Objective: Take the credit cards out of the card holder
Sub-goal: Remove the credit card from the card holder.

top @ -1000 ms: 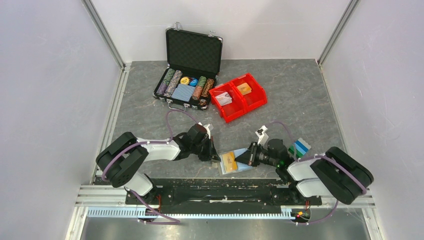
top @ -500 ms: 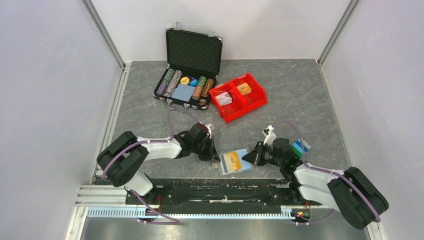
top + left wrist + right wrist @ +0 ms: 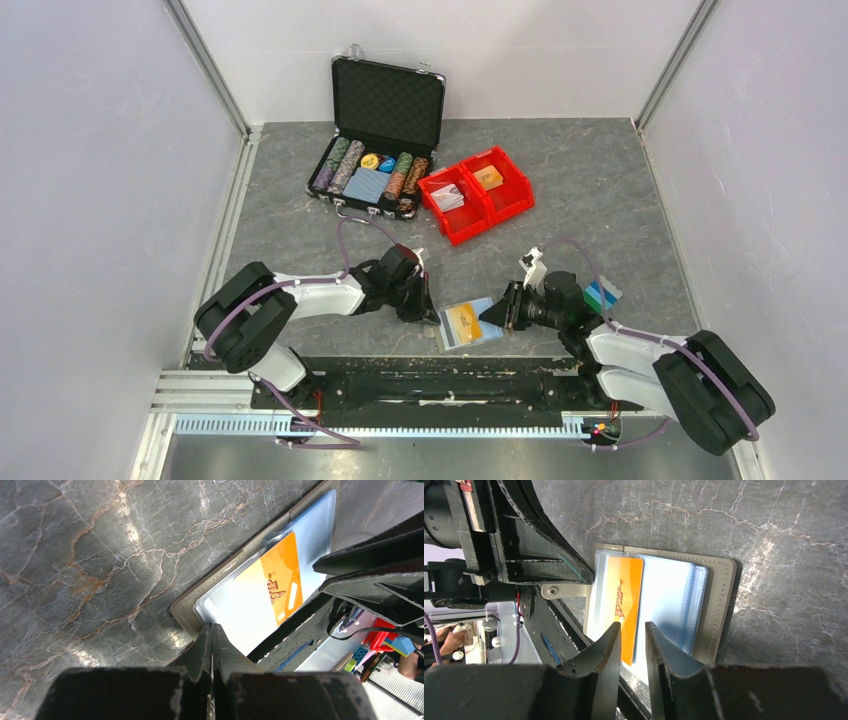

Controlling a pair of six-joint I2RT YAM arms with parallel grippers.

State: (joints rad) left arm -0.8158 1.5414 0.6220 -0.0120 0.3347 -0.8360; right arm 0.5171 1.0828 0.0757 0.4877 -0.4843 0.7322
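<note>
The card holder (image 3: 487, 334) lies open near the table's front edge, grey outside with a light blue inner panel (image 3: 664, 597). An orange-yellow credit card (image 3: 462, 320) lies on its left half and also shows in the left wrist view (image 3: 280, 575) and the right wrist view (image 3: 626, 600). My left gripper (image 3: 430, 312) is shut, its tip (image 3: 212, 626) against the holder's left corner (image 3: 185, 612). My right gripper (image 3: 496, 313) is slightly open, its jaws (image 3: 633, 626) astride the orange card's near edge, not closed on it. Blue and teal-green cards (image 3: 601, 295) lie on the table beside the right arm.
An open black poker-chip case (image 3: 385, 130) with chips and a blue deck stands at the back. Red bins (image 3: 475, 195) with small packs stand to its right. The black base rail (image 3: 430, 380) runs just in front of the holder. Walls close in both sides.
My right gripper drew back to the right a little, then came back toward the holder, and its arm swung outward. The left gripper has stayed in place, and the orange card has slid a little to the right in the holder.
</note>
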